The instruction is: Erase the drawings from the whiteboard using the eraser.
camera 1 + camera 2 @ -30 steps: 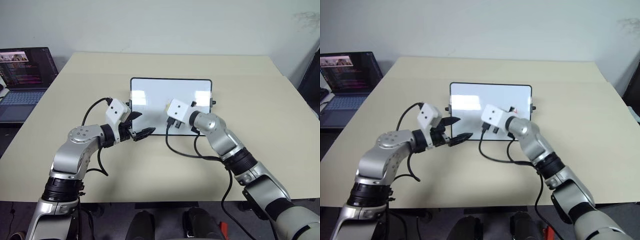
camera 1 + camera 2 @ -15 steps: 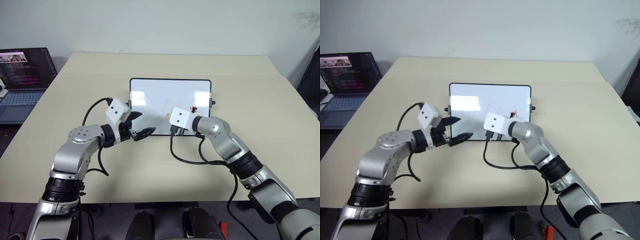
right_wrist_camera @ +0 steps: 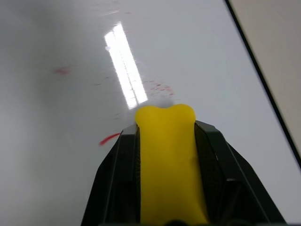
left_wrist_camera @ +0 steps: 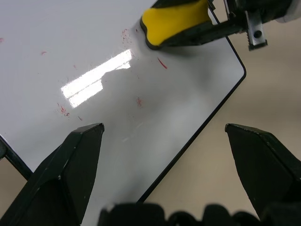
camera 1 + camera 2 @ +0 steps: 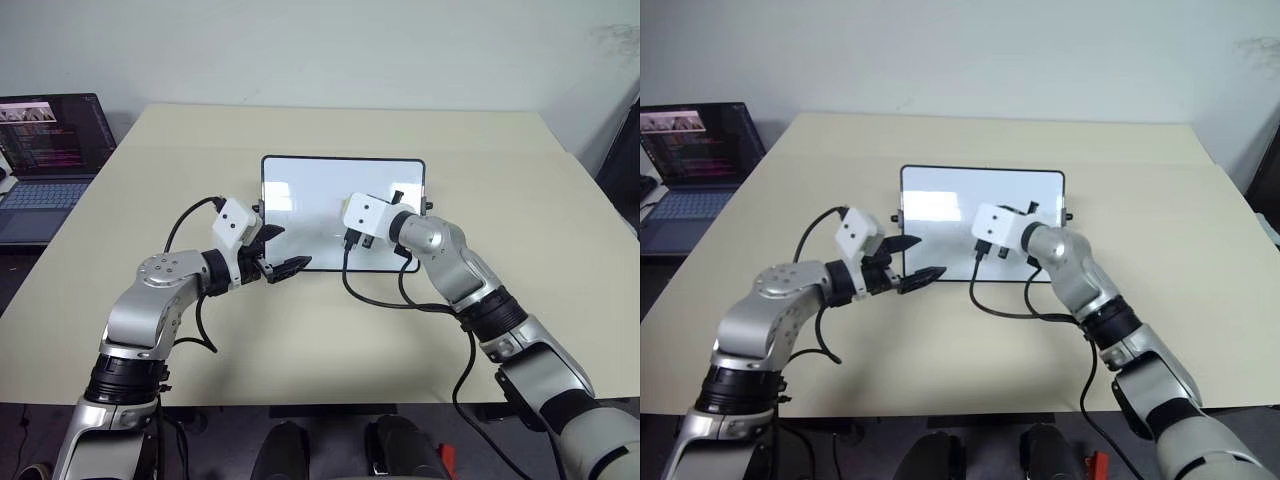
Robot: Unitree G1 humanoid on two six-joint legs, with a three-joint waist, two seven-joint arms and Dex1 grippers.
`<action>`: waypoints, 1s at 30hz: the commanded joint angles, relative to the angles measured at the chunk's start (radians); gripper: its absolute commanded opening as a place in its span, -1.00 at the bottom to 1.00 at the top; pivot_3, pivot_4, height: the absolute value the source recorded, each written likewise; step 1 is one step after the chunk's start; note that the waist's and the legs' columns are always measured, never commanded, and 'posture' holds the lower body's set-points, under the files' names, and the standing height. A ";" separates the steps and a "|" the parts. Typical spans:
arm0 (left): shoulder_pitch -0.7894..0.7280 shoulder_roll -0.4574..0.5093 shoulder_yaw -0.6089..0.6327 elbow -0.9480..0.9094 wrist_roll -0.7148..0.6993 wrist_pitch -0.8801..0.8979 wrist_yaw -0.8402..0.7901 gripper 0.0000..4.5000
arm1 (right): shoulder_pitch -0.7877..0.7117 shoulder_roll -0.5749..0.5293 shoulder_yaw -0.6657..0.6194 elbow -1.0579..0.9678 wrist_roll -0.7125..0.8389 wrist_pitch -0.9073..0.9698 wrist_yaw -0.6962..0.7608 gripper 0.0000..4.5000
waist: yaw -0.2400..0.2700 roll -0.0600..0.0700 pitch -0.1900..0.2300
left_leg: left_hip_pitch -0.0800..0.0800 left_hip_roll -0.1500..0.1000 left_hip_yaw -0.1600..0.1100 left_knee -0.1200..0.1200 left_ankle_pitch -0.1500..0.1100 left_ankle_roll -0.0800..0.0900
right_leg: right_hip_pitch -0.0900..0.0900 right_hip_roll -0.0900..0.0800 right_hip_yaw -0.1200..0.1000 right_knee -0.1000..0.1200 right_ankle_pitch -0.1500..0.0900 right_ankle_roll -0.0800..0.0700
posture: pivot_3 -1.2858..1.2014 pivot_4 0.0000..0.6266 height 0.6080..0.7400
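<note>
Showing our two arms at the whiteboard, which we take as the landmark for every place below.
Whiteboard [image 5: 300, 200]: we see it propped up at a tilt near the middle of the beige table [image 5: 520, 180], glossy white inside a thin black frame, with a bright strip of glare on its surface.
Eraser [image 3: 167, 160]: we hold this yellow block on the whiteboard's face, toward the right half of the board, its tip touching or very nearly touching the surface.
Right gripper [image 3: 164, 141]: we read its two black fingers as clamped narrow against the eraser's sides; it reaches over the board's near edge, and the white wrist box hides the fingers in the head views.
Left gripper [image 5: 280, 266]: we see its fingers spread wide and holding nothing, just beside the board's near left corner, pointing across the board.
Drawings [image 4: 162, 63]: we find one short red stroke just beside the eraser's tip, with faint red specks and smears scattered elsewhere on the board; whole scribbles we cannot make out.
Laptop [image 5: 45, 160]: we see it open with a lit screen, well apart from the board, beyond the table's left edge.
</note>
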 commanded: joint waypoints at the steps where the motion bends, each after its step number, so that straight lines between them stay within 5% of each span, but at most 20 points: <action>1: -0.002 0.004 0.013 -0.048 -0.020 -0.004 -0.007 1.00 | 0.057 -0.028 0.043 0.010 -0.024 0.061 0.089 -0.45 | 0.000 0.000 0.000 | 0.000 0.000 0.000 0.000 0.000 0.000 | 0.000 0.000 0.000 0.000 0.000 0.000 | 0.03 -0.52 1.00; 10: -0.003 0.007 0.012 -0.043 -0.017 -0.003 -0.019 1.00 | -0.037 0.061 -0.067 0.081 -0.008 -0.013 -0.145 -0.45 | -0.001 0.000 0.000 | 0.001 0.001 0.000 0.000 0.002 0.002 | 0.000 0.002 0.001 0.001 0.001 0.003 | 0.03 -0.52 1.00; 16: -0.001 0.010 0.011 -0.044 -0.017 -0.002 -0.025 1.00 | -0.029 0.174 -0.143 0.074 0.130 0.109 -0.081 -0.45 | -0.001 0.001 0.000 | -0.003 0.001 0.000 -0.001 0.002 0.002 | -0.002 0.002 0.000 -0.001 0.003 -0.001 | 0.03 -0.52 1.00; 23: 0.003 0.011 0.014 -0.052 -0.018 0.002 -0.022 1.00 | -0.002 0.167 -0.087 0.073 0.145 0.178 0.029 -0.45 | -0.001 0.001 0.000 | -0.002 0.001 0.000 -0.001 0.001 0.002 | -0.002 0.001 0.000 -0.001 0.003 -0.001 | 0.03 -0.52 1.00; 30: 0.007 0.012 0.016 -0.055 -0.019 0.006 -0.021 1.00 | -0.125 0.183 -0.161 0.217 0.103 0.013 -0.226 -0.45 | 0.002 0.001 0.001 | -0.002 0.002 0.000 0.000 0.002 0.003 | -0.002 0.002 0.000 0.000 0.003 0.001 | 0.03 -0.52 1.00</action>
